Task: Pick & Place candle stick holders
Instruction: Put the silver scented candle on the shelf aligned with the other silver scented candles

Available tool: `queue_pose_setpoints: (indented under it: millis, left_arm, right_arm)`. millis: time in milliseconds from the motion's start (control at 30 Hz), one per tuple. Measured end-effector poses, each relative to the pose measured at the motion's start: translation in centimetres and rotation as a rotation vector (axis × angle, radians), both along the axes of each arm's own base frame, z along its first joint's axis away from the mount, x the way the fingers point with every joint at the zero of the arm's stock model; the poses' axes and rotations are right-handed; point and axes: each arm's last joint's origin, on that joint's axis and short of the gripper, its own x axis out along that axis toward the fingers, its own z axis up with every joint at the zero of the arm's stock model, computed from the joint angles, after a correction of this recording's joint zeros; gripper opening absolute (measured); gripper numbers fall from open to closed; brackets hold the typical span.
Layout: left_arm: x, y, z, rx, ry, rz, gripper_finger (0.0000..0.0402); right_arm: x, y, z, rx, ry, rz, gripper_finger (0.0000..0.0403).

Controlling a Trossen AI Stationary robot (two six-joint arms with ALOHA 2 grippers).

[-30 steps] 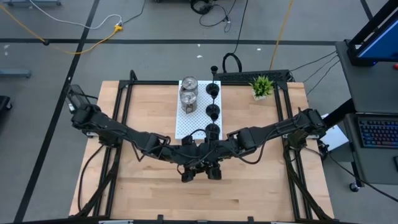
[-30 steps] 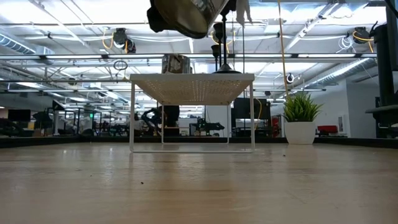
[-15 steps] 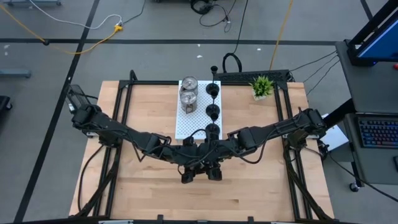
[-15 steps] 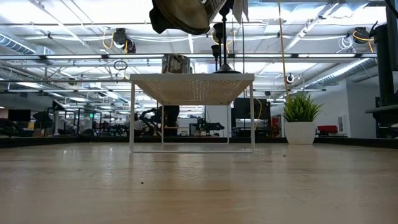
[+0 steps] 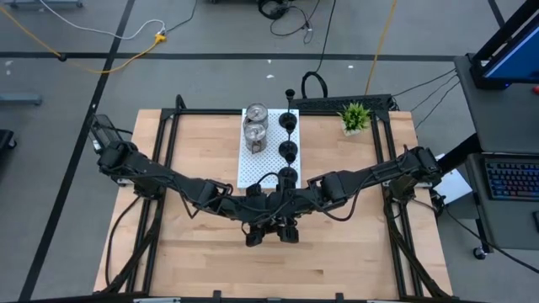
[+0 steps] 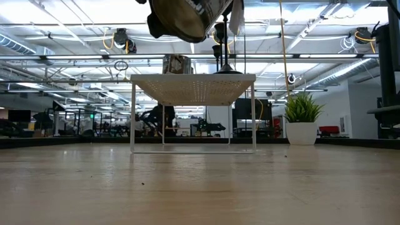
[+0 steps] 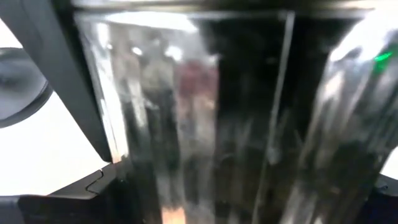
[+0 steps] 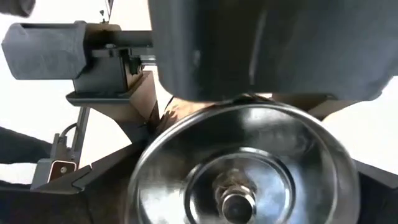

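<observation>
Two arms meet low over the table's [image 5: 194,244] near middle, just off the white board's [image 5: 253,168] end, with one silver holder [image 6: 181,15] up in the air between them. I judge this a handover or reorientation. My left gripper [image 5: 255,229] is spread wide around it; my right gripper [image 5: 289,227], widely spread, faces its open top. Next I must settle which side grips.
</observation>
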Motion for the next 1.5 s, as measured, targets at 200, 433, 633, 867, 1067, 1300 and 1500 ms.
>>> queue_pose_setpoints:
  millis: [200, 433, 633, 867, 1067, 1300, 1500]
  left_arm:
    - [-0.2, 0.1, -0.1, 0.0, 0.022, 0.029, 0.0352]
    - [-0.7, -0.1, -0.3, 0.008, 0.065, 0.082, 0.0352]
    - [-1.1, -0.6, -0.4, 0.017, 0.066, 0.131, 0.0352]
    - [-1.3, -1.0, -0.3, 0.012, 0.054, 0.185, 0.0352]
    - [-2.1, -0.7, 1.3, 0.014, -0.02, 0.26, 0.0352]
    - [-3.8, 0.5, 3.8, 0.099, -0.123, 0.426, 0.0352]
    - [-4.7, 1.8, 4.8, 0.169, -0.174, 0.577, 0.0352]
  right_arm:
    - [-0.1, -0.1, 0.1, -0.014, 0.001, -0.013, 0.0391]
    - [-0.9, -0.5, 0.8, -0.07, -0.001, -0.057, 0.0392]
    - [-2.3, -1.0, 2.6, -0.092, -0.05, -0.09, 0.0393]
    - [-4.0, -0.4, 4.4, -0.082, -0.095, -0.076, 0.0378]
    - [-5.5, 0.6, 4.8, -0.093, -0.067, -0.034, 0.0279]
    - [-6.7, 1.7, 4.4, -0.092, 0.006, -0.014, 0.0115]
    - [-8.4, 1.7, 5.0, -0.115, 0.039, 0.009, 0.0008]
